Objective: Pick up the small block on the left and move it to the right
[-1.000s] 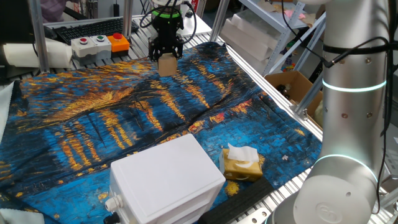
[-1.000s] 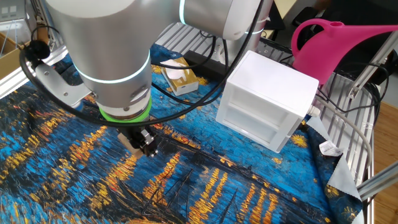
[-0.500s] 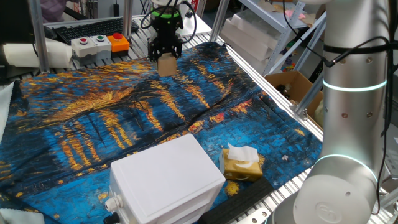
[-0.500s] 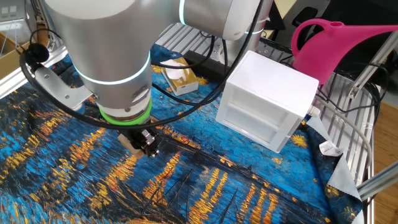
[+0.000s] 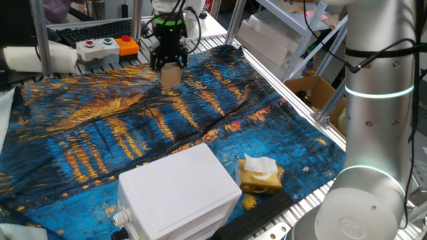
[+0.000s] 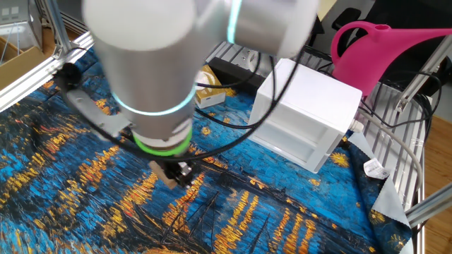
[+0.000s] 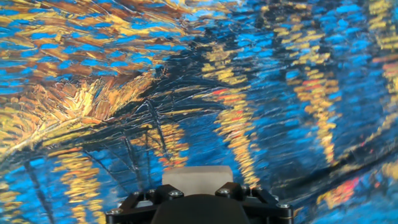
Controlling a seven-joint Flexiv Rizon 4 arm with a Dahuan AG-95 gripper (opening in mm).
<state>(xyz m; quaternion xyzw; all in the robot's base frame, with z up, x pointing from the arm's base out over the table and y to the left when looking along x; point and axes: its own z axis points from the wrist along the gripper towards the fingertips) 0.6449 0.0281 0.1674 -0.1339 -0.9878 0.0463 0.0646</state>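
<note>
The small block (image 5: 171,75) is a light-tan cube held between the black fingers of my gripper (image 5: 169,67), above the blue-and-orange painted cloth (image 5: 133,127) at the far side of the table. In the other fixed view the block (image 6: 169,180) peeks out below the blurred arm, at the gripper (image 6: 178,175). In the hand view the block (image 7: 196,175) shows as a pale face just above the gripper (image 7: 198,186) body, with the cloth well below it. The gripper is shut on the block.
A big white plastic box (image 5: 177,193) stands at the near edge. A yellow-brown packet with white tissue (image 5: 259,175) lies beside it. A button box (image 5: 107,45) sits behind the cloth. A pink watering can (image 6: 385,49) stands past the white box (image 6: 307,113).
The gripper with the block has moved sideways across the cloth, leftward in one fixed view and rightward in the other. The arm is motion-blurred now. The block stays gripped.
</note>
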